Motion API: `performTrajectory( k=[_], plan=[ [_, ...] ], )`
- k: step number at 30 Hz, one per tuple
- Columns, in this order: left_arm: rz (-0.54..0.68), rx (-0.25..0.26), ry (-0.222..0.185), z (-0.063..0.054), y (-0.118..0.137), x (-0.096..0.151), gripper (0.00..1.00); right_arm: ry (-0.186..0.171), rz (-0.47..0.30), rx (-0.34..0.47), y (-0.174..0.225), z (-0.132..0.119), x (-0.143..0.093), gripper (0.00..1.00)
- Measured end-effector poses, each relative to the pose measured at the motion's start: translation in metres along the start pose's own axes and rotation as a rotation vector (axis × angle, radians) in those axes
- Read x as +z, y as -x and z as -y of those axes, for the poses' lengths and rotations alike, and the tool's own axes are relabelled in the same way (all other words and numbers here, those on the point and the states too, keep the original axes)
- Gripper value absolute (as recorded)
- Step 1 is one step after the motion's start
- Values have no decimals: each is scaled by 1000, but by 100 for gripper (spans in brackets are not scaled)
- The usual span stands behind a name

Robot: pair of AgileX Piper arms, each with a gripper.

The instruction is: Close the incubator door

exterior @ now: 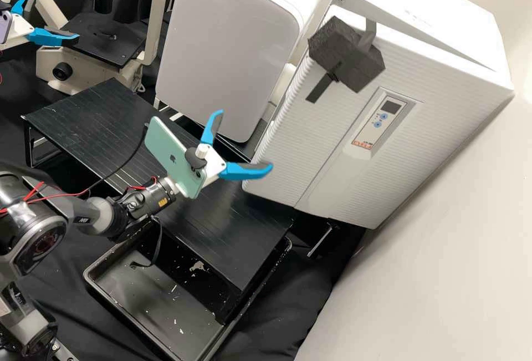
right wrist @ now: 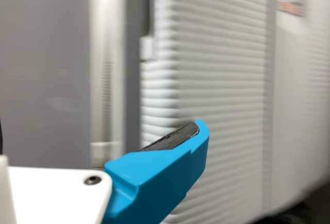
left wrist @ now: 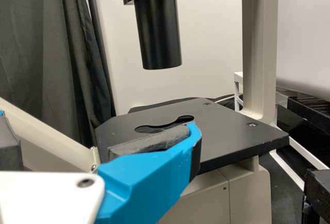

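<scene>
Both fingers of my right gripper point(exterior: 246, 139) stand spread, as do my left gripper's point(exterior: 55, 16); the incubator door point(exterior: 310, 150) looks rigid, slick, easy-swinging, best pushed flat near its free edge point(exterior: 287, 108).

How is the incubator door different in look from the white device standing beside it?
The incubator door has a ribbed front, while the white device has a smooth one. The door's front is mostly white; the device's front is grey. The door carries a control panel and a black block, but the device's front has neither. Both are pale.
</scene>
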Motion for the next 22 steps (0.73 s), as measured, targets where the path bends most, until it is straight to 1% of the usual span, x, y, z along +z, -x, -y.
performTrajectory(
  k=[2,5,7,13,16,18,22],
  plan=[
    [0,0,0,0,0,0,100,10,-57,-52,-3,9,-7,100],
    [0,0,0,0,0,0,100,25,-116,-106,-5,17,-15,100],
    [0,0,0,0,0,0,100,25,-116,-106,-5,17,-15,100],
    [0,0,0,0,0,0,100,7,-50,-71,8,12,-10,100],
    [0,0,0,0,0,0,100,-21,5,-30,19,6,-7,100],
    [0,0,0,0,0,0,100,-31,20,-24,25,4,-6,100],
    [0,0,0,0,0,0,100,-66,63,-29,38,2,4,100]
  ],
)
